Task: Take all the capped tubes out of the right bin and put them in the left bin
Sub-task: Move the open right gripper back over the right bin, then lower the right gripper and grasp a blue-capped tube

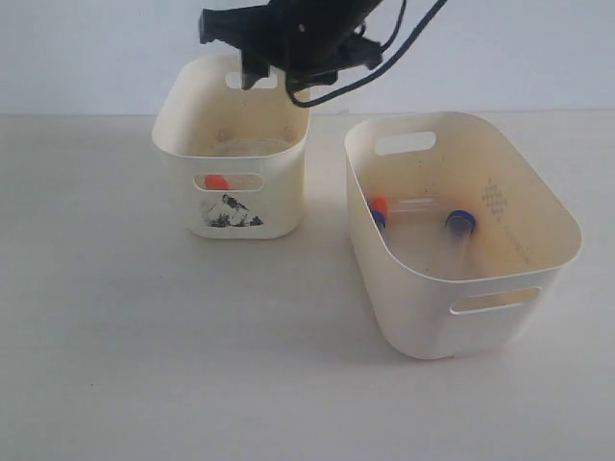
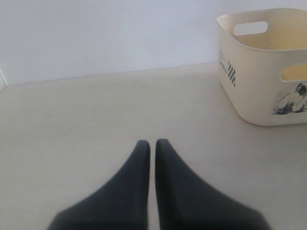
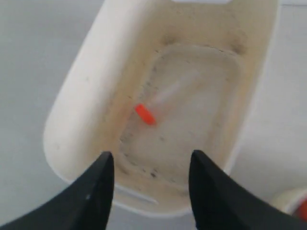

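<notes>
The left bin (image 1: 252, 206), with its picture sticker, stands at the back left. One orange-capped tube (image 3: 156, 105) lies on its floor, and its cap (image 1: 216, 181) shows through the front slot. My right gripper (image 3: 151, 155) hangs open and empty above this bin, at its far rim in the exterior view (image 1: 274, 75). The right bin (image 1: 423, 317) holds an orange-capped tube (image 1: 378, 205), a blue cap just below it (image 1: 379, 220) and another blue-capped tube (image 1: 460, 224). My left gripper (image 2: 149, 142) is shut on nothing, well above the bare table, with the left bin (image 2: 254, 91) off to one side.
The right arm's black body and cables (image 1: 317, 38) hang over the back of the left bin. The two bins stand a short gap apart on a pale tabletop (image 1: 144, 336). A white wall (image 1: 86, 48) rises behind the table.
</notes>
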`<state>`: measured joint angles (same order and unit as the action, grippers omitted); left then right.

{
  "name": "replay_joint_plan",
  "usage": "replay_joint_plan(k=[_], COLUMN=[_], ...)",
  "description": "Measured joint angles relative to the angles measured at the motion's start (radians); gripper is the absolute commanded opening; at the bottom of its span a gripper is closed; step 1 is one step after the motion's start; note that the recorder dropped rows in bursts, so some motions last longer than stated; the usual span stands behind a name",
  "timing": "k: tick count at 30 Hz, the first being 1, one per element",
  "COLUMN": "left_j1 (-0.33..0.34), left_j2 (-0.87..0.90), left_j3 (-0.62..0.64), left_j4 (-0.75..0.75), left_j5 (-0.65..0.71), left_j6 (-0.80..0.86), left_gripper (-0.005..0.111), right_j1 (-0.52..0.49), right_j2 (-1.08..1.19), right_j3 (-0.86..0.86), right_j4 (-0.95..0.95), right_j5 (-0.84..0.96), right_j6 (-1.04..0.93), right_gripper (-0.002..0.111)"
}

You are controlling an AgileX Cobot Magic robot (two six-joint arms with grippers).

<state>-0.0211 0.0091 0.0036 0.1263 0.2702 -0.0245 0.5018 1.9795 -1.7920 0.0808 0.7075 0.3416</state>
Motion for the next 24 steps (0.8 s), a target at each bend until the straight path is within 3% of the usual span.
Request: replay_joint_plan(k=[3,8,19,21,22,24], left_j1=[0.0,0.0,0.0,0.0,0.0,0.0], left_j2=[0.0,0.0,0.0,0.0,0.0,0.0], left_j3=[0.0,0.0,0.0,0.0,0.0,0.0], left_j4=[0.0,0.0,0.0,0.0,0.0,0.0], left_j5=[0.0,0.0,0.0,0.0,0.0,0.0], left_j6=[0.0,0.0,0.0,0.0,0.0,0.0], left_gripper=[0.004,0.004,0.004,0.004,0.004,0.004], right_j1=[-0.027,-0.131,-0.139,-0.139,-0.139,-0.139], right_j2=[-0.117,-0.148,-0.148,-0.147,-0.147,-0.143], right_j3=[-0.007,0.055,0.379,0.407,0.412,0.418], right_j4=[-0.179,-0.214,-0.229,-0.229,-0.229,-0.229], right_j5=[0.254,0.491,0.487,0.461,0.452,0.405], right_j6=[-0.029,0.016,0.314,0.357,0.367,0.384], right_gripper=[0.04,0.04,0.041,0.058,0.071,0.074])
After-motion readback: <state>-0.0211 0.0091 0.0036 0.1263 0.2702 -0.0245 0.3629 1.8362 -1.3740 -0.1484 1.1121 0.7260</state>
